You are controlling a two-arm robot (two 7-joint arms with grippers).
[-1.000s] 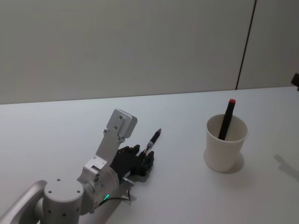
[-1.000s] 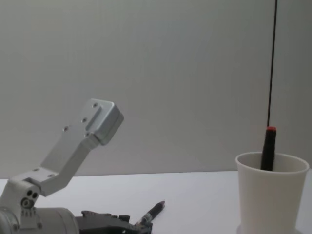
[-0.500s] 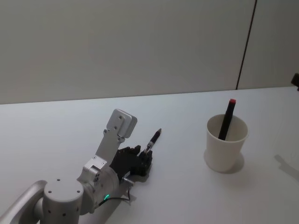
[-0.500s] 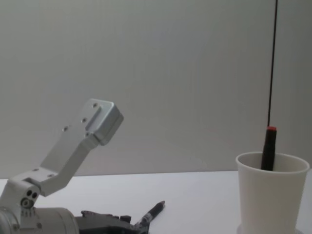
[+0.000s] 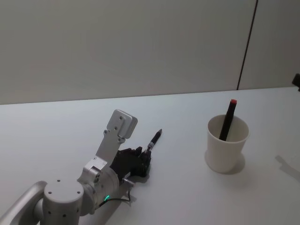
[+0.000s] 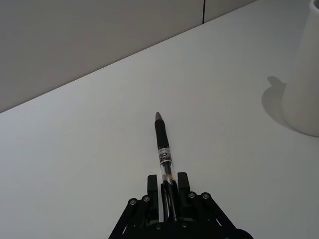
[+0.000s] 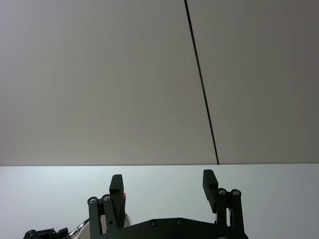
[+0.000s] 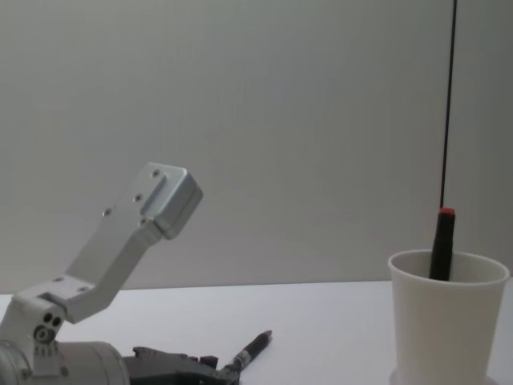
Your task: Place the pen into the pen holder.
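there, white table (image 5: 56,126) under grey wall (image 5: 117,47), pen (image 5: 154,139) in left jaws

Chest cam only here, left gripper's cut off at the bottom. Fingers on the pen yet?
Observer: Not yet, left wrist view shows the left gripper still closing on the pen, at its rear end.
Operator: Room in the cup?
Observer: Head view shows the cup holds one red-topped pen leaning on the far rim, rest free.
Operator: Right arm?
Observer: Its wrist view shows the right gripper open, holding nothing.
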